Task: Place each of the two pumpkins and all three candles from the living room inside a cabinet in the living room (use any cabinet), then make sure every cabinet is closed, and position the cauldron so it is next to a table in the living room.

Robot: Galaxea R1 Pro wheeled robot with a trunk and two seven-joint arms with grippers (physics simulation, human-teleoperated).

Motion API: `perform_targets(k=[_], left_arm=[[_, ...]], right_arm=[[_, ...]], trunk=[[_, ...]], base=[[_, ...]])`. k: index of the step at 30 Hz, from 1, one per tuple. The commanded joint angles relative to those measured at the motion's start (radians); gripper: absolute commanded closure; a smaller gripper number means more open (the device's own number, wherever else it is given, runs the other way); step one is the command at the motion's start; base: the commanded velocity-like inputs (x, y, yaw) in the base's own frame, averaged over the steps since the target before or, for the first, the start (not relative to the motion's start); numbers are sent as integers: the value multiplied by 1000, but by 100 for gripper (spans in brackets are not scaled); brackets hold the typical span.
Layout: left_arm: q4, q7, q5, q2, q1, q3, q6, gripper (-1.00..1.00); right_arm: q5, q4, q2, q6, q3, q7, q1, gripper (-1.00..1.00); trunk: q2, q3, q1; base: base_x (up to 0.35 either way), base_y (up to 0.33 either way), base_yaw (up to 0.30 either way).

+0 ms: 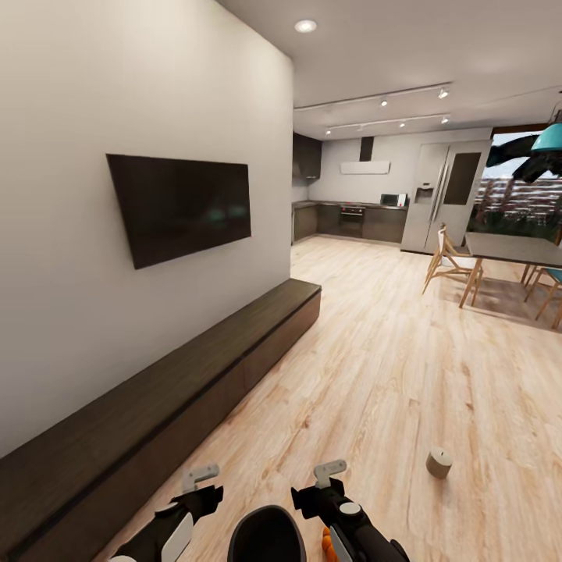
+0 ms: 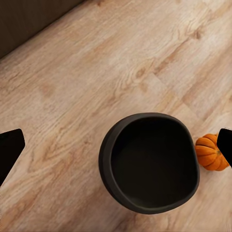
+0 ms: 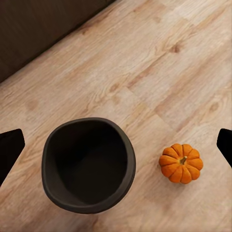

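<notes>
We're looking down a long room, and low along the left wall runs the dark-brown cabinet (image 1: 195,382), its drawer fronts flush and shut as far as we can see, its near end cut off by the frame. Right below us sits the cauldron (image 1: 267,535), only its rounded rim in the head view; from the wrists we see it whole, black, open-mouthed and empty (image 2: 150,162), standing on the wood floor (image 1: 390,367). Just beside it, not touching, is one pumpkin (image 3: 181,163), a mere orange sliver behind the right arm up top. Off to the right, well apart, one candle (image 1: 439,463) stands upright on the floor. The left gripper (image 1: 201,484) and right gripper (image 1: 324,484) hang over the cauldron, each with dark fingers spread wide at the wrist views' edges, holding nothing. A wall TV (image 1: 181,204) hangs above the cabinet
</notes>
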Motion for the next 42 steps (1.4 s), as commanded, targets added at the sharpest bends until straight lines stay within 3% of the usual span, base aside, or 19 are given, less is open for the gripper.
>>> perform_targets(k=[1, 6, 10, 15, 18, 22, 27, 35, 42], left_arm=[[-1, 4, 6, 0, 0, -7, 6, -100], [3, 5, 7, -1, 0, -34, 6, -100], [4, 5, 5, -2, 0, -39, 6, -100], [4, 6, -3, -1, 0, -41, 2, -100], [4, 9, -25, -1, 0, -41, -10, -100], [4, 14, -62, -2, 0, -41, -18, -100], [4, 16, -78, -2, 0, -42, -20, -100], [4, 16, -79, -2, 1, -43, -20, -100], [4, 17, -76, -3, 1, -75, -20, -100]], right_arm=[[4, -2, -1, 6, 1, 2, -1, -100], [4, -1, 0, 22, 1, 0, -5, -100], [2, -2, -1, 85, 1, -1, -12, -100], [-1, 2, -1, 108, 1, -19, -31, -100], [-37, 0, 0, 131, 1, -44, -36, -100], [-120, -1, 0, 156, 0, -77, -59, -100], [-182, -1, 0, 160, 1, -154, -68, -100], [-204, -1, 0, 162, 1, -171, -69, -100], [-205, -1, 0, 183, 1, -173, -69, -100]], trunk=[[-8, -4, 4], [-43, -20, 23], [-71, -33, 38], [-106, -48, 58], [-127, -58, 69], [-155, -70, 84], [-190, -86, 104], [-246, -111, 134], [-295, -133, 161]], base=[[0, 0, 0], [0, 0, 0], [0, 0, 0], [0, 0, 0], [0, 0, 0], [0, 0, 0], [0, 0, 0], [0, 0, 0], [0, 0, 0]])
